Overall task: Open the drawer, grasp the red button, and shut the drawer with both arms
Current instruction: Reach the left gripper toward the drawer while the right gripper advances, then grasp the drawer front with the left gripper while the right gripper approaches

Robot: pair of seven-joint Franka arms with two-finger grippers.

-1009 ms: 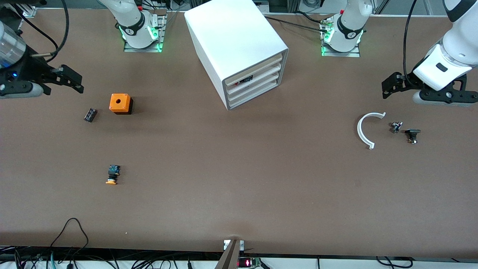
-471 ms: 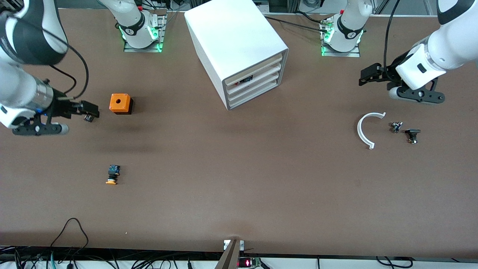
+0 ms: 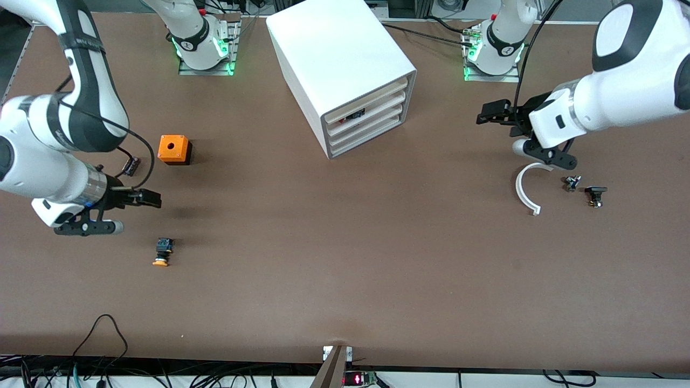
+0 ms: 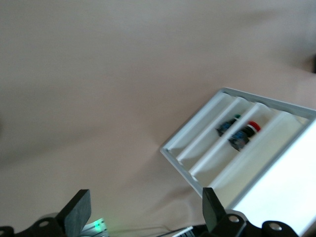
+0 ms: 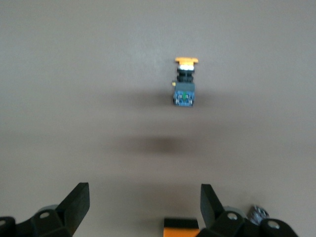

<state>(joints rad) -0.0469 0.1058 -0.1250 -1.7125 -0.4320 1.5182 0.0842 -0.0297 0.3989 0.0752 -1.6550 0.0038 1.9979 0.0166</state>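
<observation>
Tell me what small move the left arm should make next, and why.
Probably bring the left gripper, open over bare table at its own arm's end, toward the front of the cabinet. The drawer showing the button is shut and untouched. The right gripper hangs open near the orange-capped button, the wrong one.

The brown bench (image 3: pixel 345 258) carries a big white cabinet (image 3: pixel 337 59) of four stacked drawers. Toward the right arm's end lie an orange box with a hole (image 3: pixel 174 149), a small black part (image 3: pixel 130 165) beside it, and an orange-capped push button (image 3: pixel 163 252) nearer the front camera. Toward the left arm's end lie a white curved piece (image 3: pixel 525 188) and two small dark parts (image 3: pixel 571 183) (image 3: pixel 595 194).
</observation>
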